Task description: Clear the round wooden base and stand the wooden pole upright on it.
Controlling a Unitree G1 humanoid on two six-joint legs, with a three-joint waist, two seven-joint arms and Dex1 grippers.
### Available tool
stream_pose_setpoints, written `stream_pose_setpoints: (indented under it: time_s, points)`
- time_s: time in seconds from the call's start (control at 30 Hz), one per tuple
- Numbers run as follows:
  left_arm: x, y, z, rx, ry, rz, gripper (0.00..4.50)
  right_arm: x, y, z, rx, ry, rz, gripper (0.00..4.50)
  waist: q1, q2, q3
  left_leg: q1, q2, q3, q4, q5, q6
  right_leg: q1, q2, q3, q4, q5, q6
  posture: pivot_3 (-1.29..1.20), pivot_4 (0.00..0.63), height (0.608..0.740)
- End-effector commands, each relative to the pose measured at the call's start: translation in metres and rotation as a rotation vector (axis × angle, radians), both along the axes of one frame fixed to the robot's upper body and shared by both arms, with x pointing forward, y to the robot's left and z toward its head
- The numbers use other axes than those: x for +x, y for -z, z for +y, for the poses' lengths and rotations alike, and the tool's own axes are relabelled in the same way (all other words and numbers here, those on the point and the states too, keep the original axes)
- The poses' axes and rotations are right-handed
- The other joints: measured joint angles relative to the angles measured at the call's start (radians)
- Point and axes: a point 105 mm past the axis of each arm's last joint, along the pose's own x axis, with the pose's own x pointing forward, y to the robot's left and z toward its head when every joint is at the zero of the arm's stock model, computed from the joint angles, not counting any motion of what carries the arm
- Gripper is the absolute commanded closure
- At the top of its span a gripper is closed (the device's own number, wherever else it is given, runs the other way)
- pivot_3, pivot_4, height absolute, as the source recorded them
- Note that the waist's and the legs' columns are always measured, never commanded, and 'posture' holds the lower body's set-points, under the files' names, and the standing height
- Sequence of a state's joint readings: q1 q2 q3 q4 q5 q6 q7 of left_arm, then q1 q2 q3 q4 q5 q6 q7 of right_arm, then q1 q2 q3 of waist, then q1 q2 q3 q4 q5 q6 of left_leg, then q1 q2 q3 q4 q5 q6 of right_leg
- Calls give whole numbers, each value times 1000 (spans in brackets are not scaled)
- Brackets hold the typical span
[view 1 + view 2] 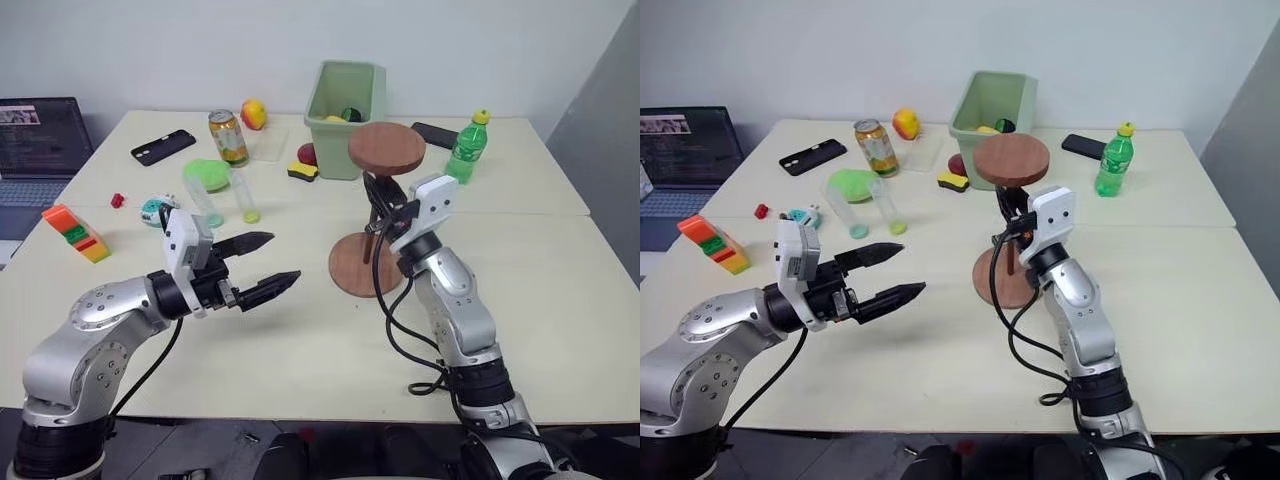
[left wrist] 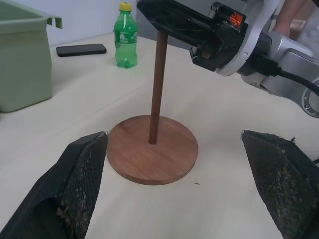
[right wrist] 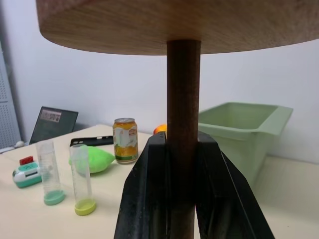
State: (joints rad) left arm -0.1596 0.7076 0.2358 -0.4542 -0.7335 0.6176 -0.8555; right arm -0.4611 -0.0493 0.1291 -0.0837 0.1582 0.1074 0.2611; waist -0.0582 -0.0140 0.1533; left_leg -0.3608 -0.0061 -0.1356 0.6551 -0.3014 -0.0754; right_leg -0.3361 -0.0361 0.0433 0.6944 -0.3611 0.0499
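Note:
The wooden pole (image 1: 387,147) stands upright with its foot at the centre of the round wooden base (image 1: 349,274), its thick round cap on top. My right gripper (image 1: 380,207) is shut on the pole's slim shaft (image 3: 183,99), partway up, and its black fingers (image 3: 144,199) press it from both sides. In the left wrist view the shaft (image 2: 158,84) rises from the bare disc (image 2: 149,162). My left gripper (image 1: 283,257) hangs open above the table, left of the base, pointing toward it with nothing between its fingers.
Behind the base stand a green bin (image 1: 345,110) and a green bottle (image 1: 467,148). To the left are a drink can (image 1: 228,137), two clear tubes (image 1: 245,195), a green lump (image 1: 208,174), a black phone (image 1: 163,146) and an orange-green block (image 1: 77,232). A laptop (image 1: 40,140) sits far left.

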Motion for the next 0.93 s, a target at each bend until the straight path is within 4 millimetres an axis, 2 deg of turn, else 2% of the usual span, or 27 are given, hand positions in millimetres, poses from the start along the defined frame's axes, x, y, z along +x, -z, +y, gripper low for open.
stream_pose_setpoints:
  time_s: [0.03, 0.07, 0.13, 0.2, 0.27, 0.4, 0.5, 0.57, 0.63, 0.73, 0.83, 0.93]
  points:
    - [1, -8, -3, 19, 26, -44, 0, 7, 56, -10, -103, 12, 225, 3556, 4, 0, -2, 0, 0, 0, 0, 0, 0, 0, 0, 0, 0, 0, 0, 0, 150, 740]
    - [3, -9, -2, 19, 23, -46, 0, 5, 53, -11, -101, 7, 218, 3486, 7, 0, -2, 0, 0, 0, 0, 0, 0, 0, 0, 0, -1, 0, 0, 0, 150, 740]
    - [5, -9, -2, 21, 22, -44, 0, 2, 46, -16, -90, -9, 209, 3021, 13, -3, 1, -1, 0, 0, 0, 0, 0, -1, 0, -2, -3, 0, 0, 0, 150, 740]
    - [7, -10, -1, 23, 27, -38, 0, -2, 36, -22, -90, -35, 196, 2475, 10, 6, 10, -5, -1, 0, 0, 0, 0, -3, -1, 1, -2, 0, 0, 0, 150, 740]
    - [9, -9, 0, 33, 38, -25, 0, -5, 28, -30, -99, -64, 196, 1971, 4, 7, 10, -11, -1, 1, 1, 2, -4, -12, -2, 4, 1, 0, 0, 0, 150, 740]
    - [9, -9, 2, 78, 123, 45, 0, -20, 33, -50, -238, -161, 299, 1102, 0, 7, 10, -19, 0, 1, 2, 2, -4, -18, 0, -1, 2, 0, 0, 0, 150, 740]
    - [22, -13, 9, 172, 137, 79, 0, -42, 42, -84, -378, -265, 403, 420, 6, 8, 11, -21, 0, 1, 3, 2, -4, -17, 0, -2, 0, 0, 0, 0, 150, 740]
    - [31, -19, 11, 228, 138, 79, 0, -53, 39, -112, -456, -295, 460, 59, 24, 9, 17, -22, -2, 0, 5, 0, 0, -16, -1, -4, 0, 0, 0, 0, 150, 740]
    - [41, -27, 11, 271, 130, 58, 0, -59, 27, -131, -506, -303, 476, 10, 25, 10, 18, -22, -3, 2, 6, 0, 1, -16, -1, -2, -1, 0, 0, 0, 150, 740]
    - [55, -38, 10, 301, 116, 11, 0, -66, 8, -140, -535, -325, 478, 10, 15, 9, 19, -21, -1, 2, 6, 0, 1, -16, 0, -2, -1, 1, 1, 0, 150, 740]
    - [62, -43, 9, 346, 149, -13, 0, -77, -12, -140, -540, -366, 469, 10, 4, 9, 20, -21, 0, 2, 6, 0, 1, -16, 2, -2, 0, 1, 1, 0, 150, 740]
    - [60, -42, 9, 357, 209, -5, 0, -82, -20, -136, -518, -351, 442, 10, 0, 9, 20, -22, 0, 3, 6, 0, 0, -17, 2, -2, -1, 1, 1, 0, 150, 740]
